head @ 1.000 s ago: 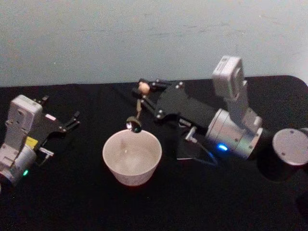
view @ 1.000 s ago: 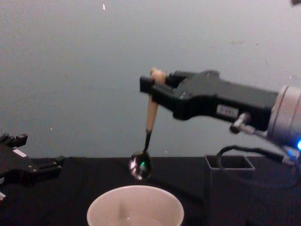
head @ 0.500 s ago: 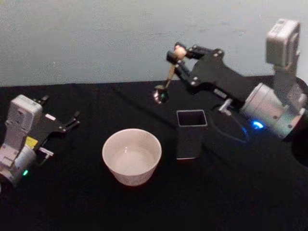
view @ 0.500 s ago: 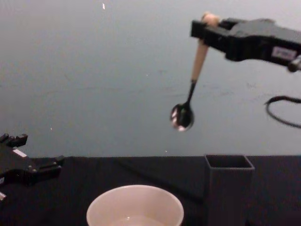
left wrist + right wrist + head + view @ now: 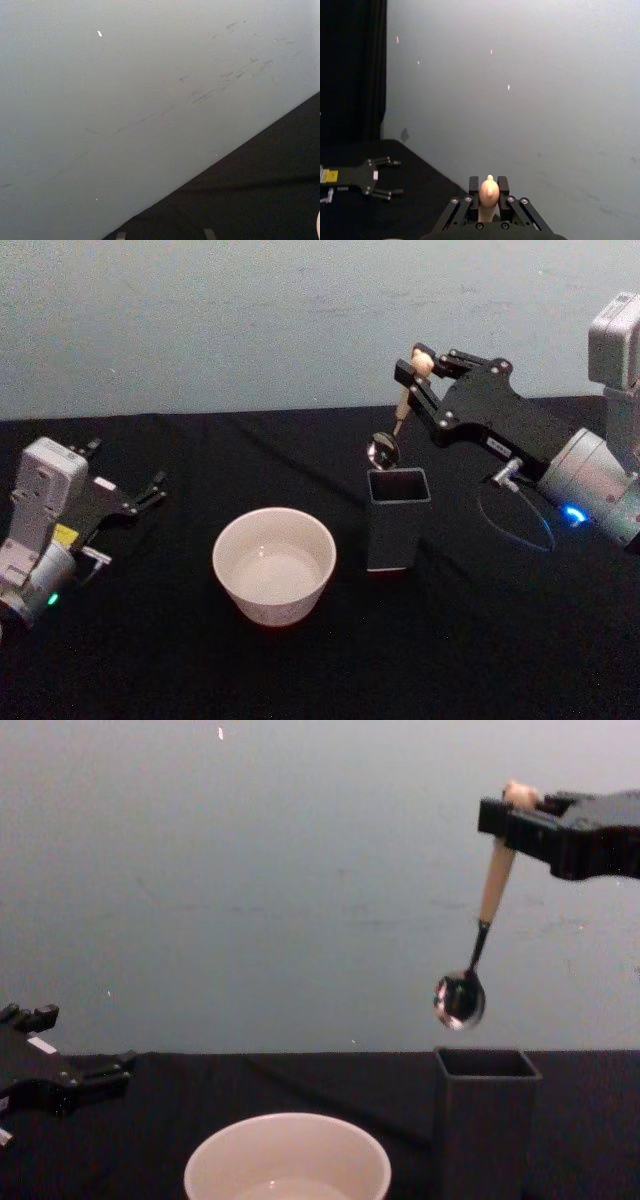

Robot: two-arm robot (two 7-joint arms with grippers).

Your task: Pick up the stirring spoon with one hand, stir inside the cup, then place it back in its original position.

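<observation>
The cream cup stands left of the dark grey square holder, slightly nearer and apart from it. Well left of the holder, the left gripper rests on the black table, fingers spread, empty. Above the holder, the right gripper clamps the stirring spoon below its bear-head knob, the bowl apparently hanging just over the far-left rim.

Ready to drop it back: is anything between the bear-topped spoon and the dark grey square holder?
Nothing visible. The beige-handled metal-bowled spoon hangs from the right tool, bowl in open air just above the open top of the tall dark grey square holder. The round cream cup stands apart, to its left.
</observation>
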